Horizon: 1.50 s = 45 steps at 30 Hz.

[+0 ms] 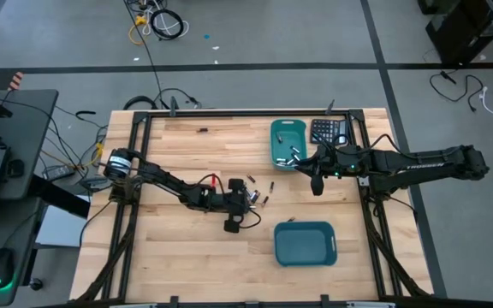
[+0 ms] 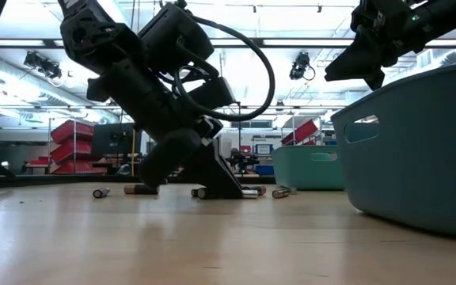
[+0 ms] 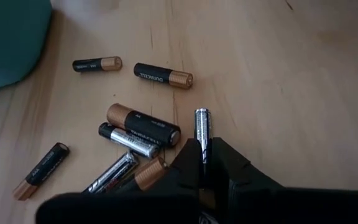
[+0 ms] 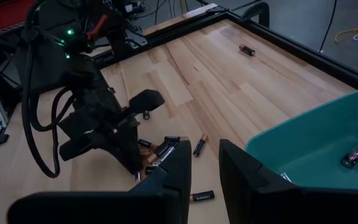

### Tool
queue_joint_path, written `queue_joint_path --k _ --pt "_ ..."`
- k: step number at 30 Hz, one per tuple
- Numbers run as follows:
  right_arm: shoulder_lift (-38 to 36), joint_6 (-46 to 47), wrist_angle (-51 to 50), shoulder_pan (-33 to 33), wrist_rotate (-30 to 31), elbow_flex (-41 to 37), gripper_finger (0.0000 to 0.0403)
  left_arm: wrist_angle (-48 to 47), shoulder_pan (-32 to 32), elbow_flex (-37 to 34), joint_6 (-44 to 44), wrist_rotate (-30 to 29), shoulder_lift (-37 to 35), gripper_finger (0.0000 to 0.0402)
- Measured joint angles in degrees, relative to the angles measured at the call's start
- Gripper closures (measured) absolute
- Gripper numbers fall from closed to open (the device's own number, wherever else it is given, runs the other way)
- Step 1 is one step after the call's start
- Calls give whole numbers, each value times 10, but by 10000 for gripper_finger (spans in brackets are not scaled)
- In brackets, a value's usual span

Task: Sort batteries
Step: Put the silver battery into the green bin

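Wooden butcher-block table (image 1: 178, 257) carries two teal bins: one at the far edge (image 1: 286, 142), beside a black calculator (image 1: 329, 131), and one nearer the front (image 1: 305, 244).

Left gripper (image 3: 205, 163) is down at the tabletop near the table's middle, at the edge of a loose cluster of batteries (image 3: 143, 126). Its fingers are closed on a silver battery (image 3: 202, 129); in the left wrist view the cell's lower part is pinched between the two dark fingertips and its upper end projects forward over the wood. The low view shows this arm's gripper (image 2: 212, 186) touching or almost touching the table surface, with several cells lying on the wood to either side.

Loose cells just beside the held one: a large black-and-copper cell lying across a slimmer black-and-silver one, two more partly under the gripper, and a small black-and-copper cell (image 3: 41, 170) off to one side. Two further black-and-copper cells (image 3: 163, 75) lie apart from the cluster, nearer a teal bin.

Right gripper (image 4: 205, 167) hangs above the table by the far bin, fingers parted with a clear gap and nothing between them. That bin holds some batteries; the right wrist view shows one dark cell (image 4: 353, 154) on its floor. A single dark cell (image 4: 247, 50) lies alone near the table's far edge, well apart from the rest.
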Motion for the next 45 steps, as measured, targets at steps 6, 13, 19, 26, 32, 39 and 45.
queue_joint_path --k 6,13,19,26,32,39,45 --pt "0 0 0 0 1 0 334 7 -1 0 2 1 0 391" --pt "0 0 0 0 1 0 334 34 -4 0 4 8 1 395" --pt "0 0 0 0 1 0 334 21 -7 -3 5 15 -7 401" --pt "0 0 0 0 1 0 334 23 -8 -1 14 14 -15 399" --pt "0 0 0 0 1 0 334 51 -8 -1 45 7 -18 378" --pt "0 0 0 0 1 0 334 43 12 -1 47 28 -17 335" --pt "0 0 0 0 1 0 334 8 18 0 49 69 -17 299"
